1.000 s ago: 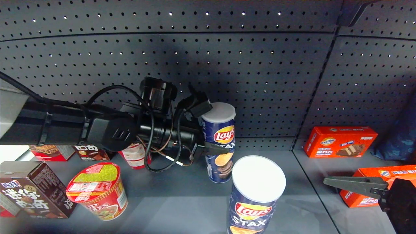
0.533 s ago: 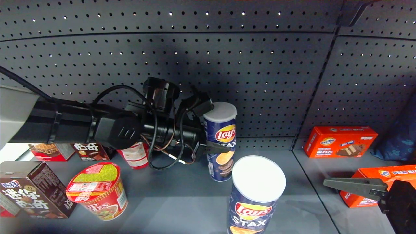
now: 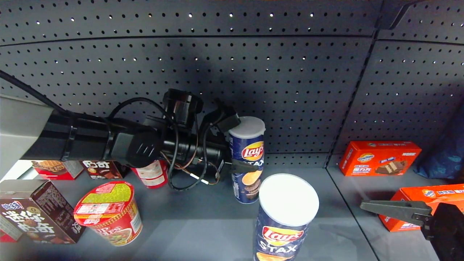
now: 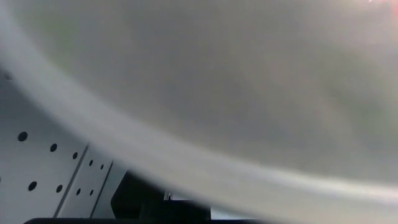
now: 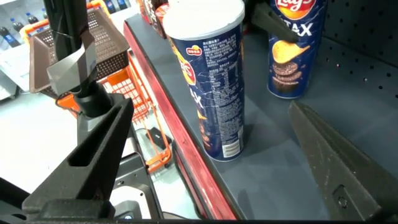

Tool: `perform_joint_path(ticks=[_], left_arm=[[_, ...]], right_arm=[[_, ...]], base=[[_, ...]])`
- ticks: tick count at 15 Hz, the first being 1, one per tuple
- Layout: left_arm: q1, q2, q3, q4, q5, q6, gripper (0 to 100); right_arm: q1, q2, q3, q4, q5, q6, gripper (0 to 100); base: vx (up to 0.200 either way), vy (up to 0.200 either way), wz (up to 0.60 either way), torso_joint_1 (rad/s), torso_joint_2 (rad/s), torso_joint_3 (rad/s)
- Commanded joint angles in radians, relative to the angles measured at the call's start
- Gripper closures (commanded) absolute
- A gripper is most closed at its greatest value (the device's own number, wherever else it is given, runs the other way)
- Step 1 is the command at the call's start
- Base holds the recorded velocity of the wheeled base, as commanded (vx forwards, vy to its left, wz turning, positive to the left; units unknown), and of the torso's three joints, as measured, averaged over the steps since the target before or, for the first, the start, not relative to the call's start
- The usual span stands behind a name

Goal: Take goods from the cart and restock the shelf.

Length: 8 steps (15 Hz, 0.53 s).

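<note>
— Counting from the left, what stands on the shelf (image 3: 203,224)?

— One brown box (image 3: 34,214) and two small boxes (image 3: 58,169) behind it. Then two noodle cups: a big red cup (image 3: 108,212) in front and a smaller cup (image 3: 152,174) half hidden by the left arm. Then two chip cans, and past the upright, a rear orange box (image 3: 380,157) and a near orange box (image 3: 424,203).

— Which can is which?

— The held can (image 3: 246,181) is upright, close to the pegboard (image 3: 290,90). The front can (image 3: 286,217) stands at the shelf's front edge, to its right and apart from it.

— Anything different from a second ago?

— The left arm has stretched slightly further right and carried the held can along. The front can, cups and boxes sit where they were.

— And the claws?

— The left claw (image 3: 243,144) is clamped on the held can's middle, one finger across its front, the other behind near the lid. I cannot tell whether its base touches the shelf. The right claw (image 5: 210,109) hangs at the shelf's front, fingers wide apart and holding nothing, with the front can just beyond them. An orange cart (image 5: 138,93) sits below the shelf edge.
</note>
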Motion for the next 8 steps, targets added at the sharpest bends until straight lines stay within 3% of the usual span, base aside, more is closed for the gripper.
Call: perform_joint_path(ticks=[1, 5, 6, 8], left_arm=[[-0.002, 0.010, 0.002, -0.001, 0.000, 0.000, 100], [-0.004, 0.011, 0.008, -0.001, 0.001, 0.005, 100], [-0.004, 0.013, 0.008, -0.001, 0.003, 0.005, 0], [-0.004, 0.013, 0.009, -0.001, 0.003, 0.005, 0]], right_arm=[[0.000, 0.000, 0.001, -0.001, 0.000, 0.000, 0], [0.000, 0.000, 0.004, -0.001, 0.000, 0.000, 0], [0.000, 0.000, 0.004, -0.001, 0.000, 0.000, 0], [0.000, 0.000, 0.004, -0.001, 0.000, 0.000, 0]], base=[[0.000, 0.000, 0.00, 0.000, 0.00, 0.000], [0.000, 0.000, 0.00, 0.000, 0.00, 0.000], [0.000, 0.000, 0.00, 0.000, 0.00, 0.000], [0.000, 0.000, 0.00, 0.000, 0.00, 0.000]])
